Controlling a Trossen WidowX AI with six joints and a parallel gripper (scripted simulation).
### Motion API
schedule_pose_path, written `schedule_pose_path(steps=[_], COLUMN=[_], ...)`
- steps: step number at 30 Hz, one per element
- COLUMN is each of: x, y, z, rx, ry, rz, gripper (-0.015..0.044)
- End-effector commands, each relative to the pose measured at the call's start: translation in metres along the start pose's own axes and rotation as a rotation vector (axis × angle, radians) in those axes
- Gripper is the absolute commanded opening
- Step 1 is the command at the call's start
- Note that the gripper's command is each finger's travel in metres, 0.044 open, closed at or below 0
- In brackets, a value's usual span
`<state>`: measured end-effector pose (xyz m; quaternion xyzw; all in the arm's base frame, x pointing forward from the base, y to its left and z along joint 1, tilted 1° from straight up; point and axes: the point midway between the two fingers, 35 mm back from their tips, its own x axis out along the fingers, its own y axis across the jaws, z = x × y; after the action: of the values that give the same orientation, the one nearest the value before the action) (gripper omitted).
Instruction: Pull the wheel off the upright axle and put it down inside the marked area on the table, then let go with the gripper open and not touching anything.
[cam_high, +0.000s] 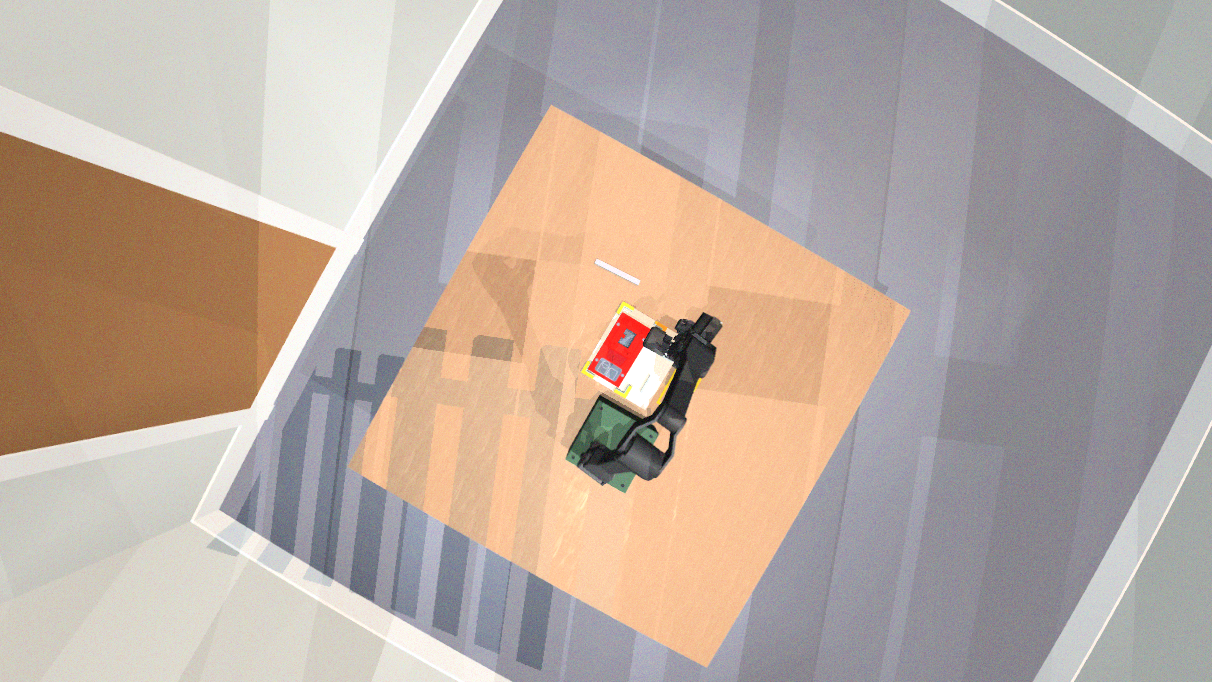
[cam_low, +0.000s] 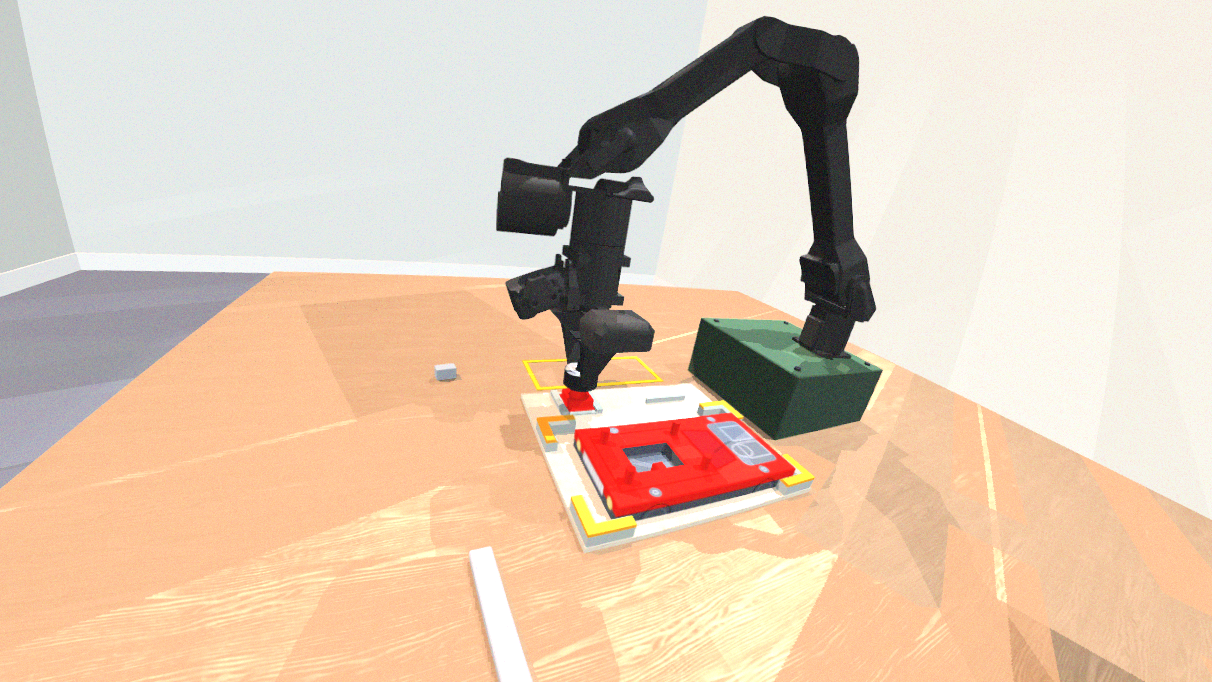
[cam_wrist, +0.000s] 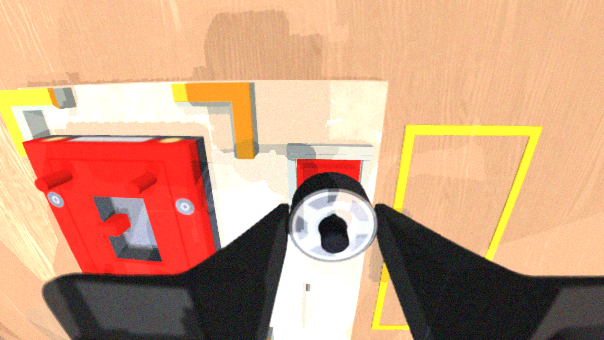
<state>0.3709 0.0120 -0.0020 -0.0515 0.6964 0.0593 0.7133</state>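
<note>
Black parallel-jaw gripper (cam_wrist: 332, 220): clamped on round grey-faced, black-tyred wheel (cam_wrist: 333, 231). Wheel above small red block (cam_wrist: 327, 171); yellow-outlined rectangular marked area (cam_wrist: 459, 222) beside.
</note>
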Motion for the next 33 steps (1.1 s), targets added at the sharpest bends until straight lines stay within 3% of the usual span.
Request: schedule_pose_path(steps=[1,33], x=[-0.007,-0.018], y=[0.000,0.000], z=[0.001,0.001], rx=[0.001,0.003], ry=[-0.004,-0.002], rz=[-0.002,-0.002], gripper=[0.0000,0.0000])
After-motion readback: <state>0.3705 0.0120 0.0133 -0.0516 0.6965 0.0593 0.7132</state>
